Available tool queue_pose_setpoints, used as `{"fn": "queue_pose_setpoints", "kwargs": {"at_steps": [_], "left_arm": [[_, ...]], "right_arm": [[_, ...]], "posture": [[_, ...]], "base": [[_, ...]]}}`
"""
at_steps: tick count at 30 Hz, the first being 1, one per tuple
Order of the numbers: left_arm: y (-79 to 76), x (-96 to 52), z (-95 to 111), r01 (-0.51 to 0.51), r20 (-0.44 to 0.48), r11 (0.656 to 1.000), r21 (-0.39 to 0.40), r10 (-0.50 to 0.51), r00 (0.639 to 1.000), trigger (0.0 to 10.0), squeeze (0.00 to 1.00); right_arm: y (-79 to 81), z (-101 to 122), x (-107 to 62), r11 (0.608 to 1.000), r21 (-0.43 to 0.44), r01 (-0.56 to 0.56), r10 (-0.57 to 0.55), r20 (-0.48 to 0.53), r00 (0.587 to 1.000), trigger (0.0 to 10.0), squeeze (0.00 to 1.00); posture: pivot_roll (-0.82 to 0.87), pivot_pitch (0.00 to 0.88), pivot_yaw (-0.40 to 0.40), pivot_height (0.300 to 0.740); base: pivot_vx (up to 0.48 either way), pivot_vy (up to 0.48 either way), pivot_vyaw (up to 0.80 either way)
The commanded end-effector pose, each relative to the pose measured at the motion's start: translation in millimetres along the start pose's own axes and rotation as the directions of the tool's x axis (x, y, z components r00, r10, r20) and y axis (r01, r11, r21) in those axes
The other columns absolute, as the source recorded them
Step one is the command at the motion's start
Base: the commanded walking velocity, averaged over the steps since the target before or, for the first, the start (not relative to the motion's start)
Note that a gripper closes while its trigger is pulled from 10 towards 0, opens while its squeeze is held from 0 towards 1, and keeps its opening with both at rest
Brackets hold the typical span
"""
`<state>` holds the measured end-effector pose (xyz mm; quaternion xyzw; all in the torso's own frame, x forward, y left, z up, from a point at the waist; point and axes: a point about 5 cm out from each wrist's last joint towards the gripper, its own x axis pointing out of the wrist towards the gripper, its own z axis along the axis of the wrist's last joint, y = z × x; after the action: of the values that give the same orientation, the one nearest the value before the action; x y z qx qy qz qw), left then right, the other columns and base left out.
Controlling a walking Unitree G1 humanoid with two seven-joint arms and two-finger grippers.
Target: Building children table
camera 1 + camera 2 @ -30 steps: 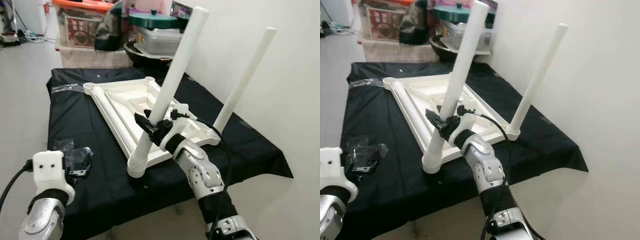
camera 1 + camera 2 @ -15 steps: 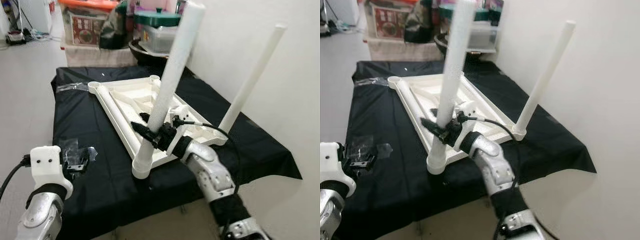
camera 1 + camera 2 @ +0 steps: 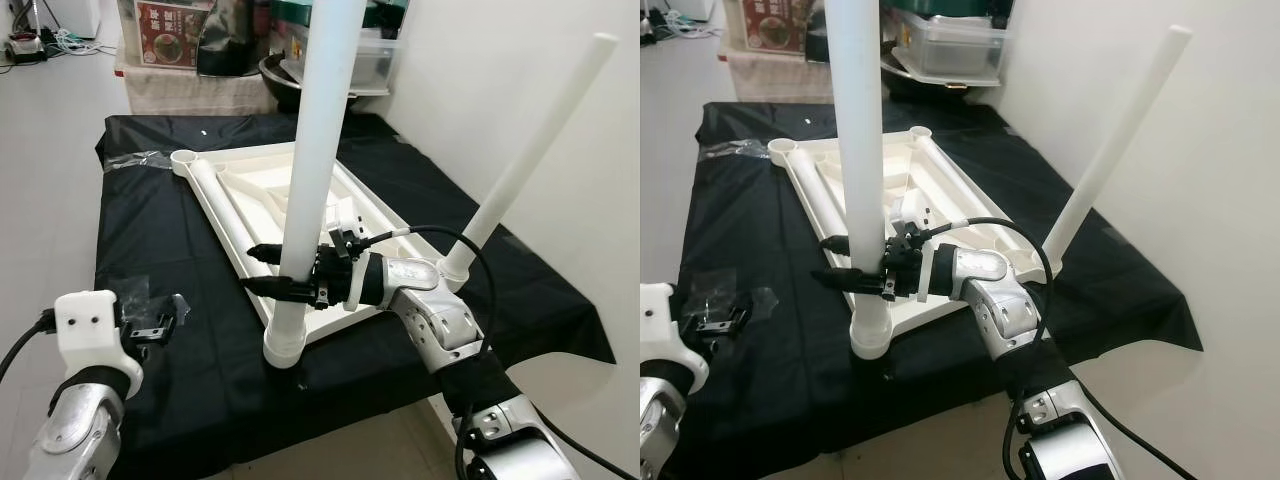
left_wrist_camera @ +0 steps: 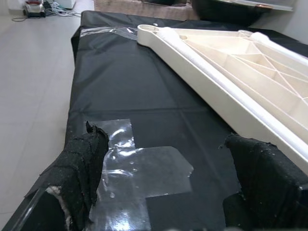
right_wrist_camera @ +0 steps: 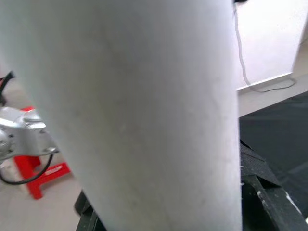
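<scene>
An upside-down white table top (image 3: 255,195) lies on a black-covered table. A white leg (image 3: 315,150) stands nearly upright in the near corner socket (image 3: 284,348). My right gripper (image 3: 265,271) is shut on this leg low down, one black finger on each side. In the right wrist view the leg (image 5: 144,110) is very close. A second leg (image 3: 525,160) stands in the right corner, leaning right. A third white tube (image 3: 225,215) lies along the top's left edge. My left gripper (image 4: 163,187) hovers open over the cloth at the front left, fingers (image 4: 79,163) wide apart.
Clear plastic (image 4: 139,168) lies under the left gripper. Storage boxes and a pot (image 3: 300,70) stand behind the table. A white wall (image 3: 520,60) runs along the right. The far left corner socket (image 3: 186,158) stands open.
The near leg has swung from leaning right to nearly upright, with my right gripper still on it and now reaching across from the right. The camera has shifted too.
</scene>
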<state>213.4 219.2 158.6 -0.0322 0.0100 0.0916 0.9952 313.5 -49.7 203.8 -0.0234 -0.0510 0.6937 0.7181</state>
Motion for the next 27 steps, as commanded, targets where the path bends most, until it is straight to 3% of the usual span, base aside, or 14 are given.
{"fn": "queue_pose_setpoints", "kwargs": {"at_steps": [1, 7, 12, 14, 16, 17, 19, 20, 21, 22, 23, 24, 25, 27], "left_arm": [[-2.1, -2.4, -3.0, 0.005, -0.021, 1.0, -0.018, -0.005, 1.0, 10.0, 0.0], [-1.6, -4.5, -2.8, -0.005, -0.022, 0.999, -0.04, 0.004, 1.0, 10.0, 0.0], [-0.3, -6.4, -1.6, -0.018, -0.02, 0.998, -0.052, 0.017, 1.0, 10.0, 0.0], [2.7, -7.4, -0.3, -0.033, -0.018, 0.997, -0.063, 0.032, 0.999, 10.0, 0.0], [2.7, -7.4, -0.3, -0.033, -0.018, 0.997, -0.063, 0.032, 0.999, 10.0, 0.0], [3.7, -7.5, 0.1, -0.037, -0.017, 0.997, -0.065, 0.036, 0.999, 10.0, 0.0], [3.7, -7.5, 0.1, -0.037, -0.017, 0.997, -0.065, 0.036, 0.999, 10.0, 0.0], [4.5, -7.4, 0.2, -0.04, -0.017, 0.997, -0.066, 0.039, 0.999, 10.0, 0.0], [4.5, -7.4, 0.2, -0.04, -0.017, 0.997, -0.066, 0.039, 0.999, 10.0, 0.0], [6.6, -5.9, 0.7, -0.052, -0.015, 0.996, -0.067, 0.051, 0.999, 10.0, 0.0], [6.6, -5.9, 0.7, -0.052, -0.015, 0.996, -0.067, 0.051, 0.999, 10.0, 0.0], [8.8, -4.2, 0.4, -0.064, -0.015, 0.996, -0.066, 0.063, 0.998, 10.0, 0.0], [8.8, -4.2, 0.4, -0.064, -0.015, 0.996, -0.066, 0.063, 0.998, 10.0, 0.0], [11.4, -1.3, -0.8, -0.081, -0.019, 0.995, -0.066, 0.08, 0.997, 10.0, 0.0]], "right_arm": [[11.4, -28.9, 2.3, 0.986, 0.143, -0.081, 0.09, -0.056, 0.994, 10.0, 0.0], [13.6, -29.1, 8.8, 0.982, 0.146, -0.12, 0.126, -0.029, 0.992, 10.0, 0.0], [-1.0, -30.5, 21.0, 0.97, 0.161, 0.185, -0.195, 0.052, 0.979, 10.0, 0.0], [-8.9, -39.5, 18.9, 0.853, 0.182, 0.489, -0.505, 0.053, 0.861, 10.0, 0.0], [-8.9, -39.5, 18.9, 0.853, 0.182, 0.489, -0.505, 0.053, 0.861, 10.0, 0.0], [-9.8, -41.9, 16.4, 0.808, 0.178, 0.562, -0.578, 0.057, 0.814, 10.0, 0.0], [-9.8, -41.9, 16.4, 0.808, 0.178, 0.562, -0.578, 0.057, 0.814, 10.0, 0.0], [-10.8, -45.5, 13.4, 0.758, 0.169, 0.63, -0.644, 0.041, 0.764, 10.0, 0.0], [-10.8, -45.5, 13.4, 0.758, 0.169, 0.63, -0.644, 0.041, 0.764, 10.0, 0.0], [-13.2, -50.3, 2.7, 0.667, 0.146, 0.731, -0.741, 0.031, 0.67, 10.0, 0.0], [-13.2, -50.3, 2.7, 0.667, 0.146, 0.731, -0.741, 0.031, 0.67, 10.0, 0.0], [-14.0, -52.4, -8.9, 0.579, 0.108, 0.808, -0.814, 0.03, 0.58, 10.0, 0.0], [-14.0, -52.4, -8.9, 0.579, 0.108, 0.808, -0.814, 0.03, 0.58, 10.0, 0.0], [-14.3, -52.6, -21.7, 0.49, 0.056, 0.87, -0.872, 0.035, 0.488, 10.0, 0.0]], "posture": [[0.22, 0.0, -0.168, 0.74], [0.23, 0.0, -0.176, 0.74], [0.24, 0.0, -0.177, 0.74], [0.23, 0.0, -0.164, 0.74], [0.23, 0.0, -0.164, 0.74], [0.23, 0.0, -0.158, 0.74], [0.23, 0.0, -0.158, 0.74], [0.23, 0.0, -0.156, 0.74], [0.23, 0.0, -0.156, 0.74], [0.22, 0.0, -0.137, 0.74], [0.22, 0.0, -0.137, 0.74], [0.21, 0.0, -0.134, 0.74], [0.21, 0.0, -0.134, 0.74], [0.21, 0.0, -0.133, 0.74]], "base": [[0.0, 0.0, 0.0], [0.0, 0.0, 0.0], [0.0, 0.0, 0.0], [0.0, 0.0, 0.0], [0.0, 0.0, 0.0], [0.0, 0.0, 0.0], [0.0, 0.0, 0.0], [0.0, 0.0, 0.0], [0.0, 0.0, 0.0], [0.0, 0.0, 0.0], [0.0, 0.0, 0.0], [0.0, 0.0, 0.0], [0.0, 0.0, 0.0], [0.0, 0.0, 0.0]]}}
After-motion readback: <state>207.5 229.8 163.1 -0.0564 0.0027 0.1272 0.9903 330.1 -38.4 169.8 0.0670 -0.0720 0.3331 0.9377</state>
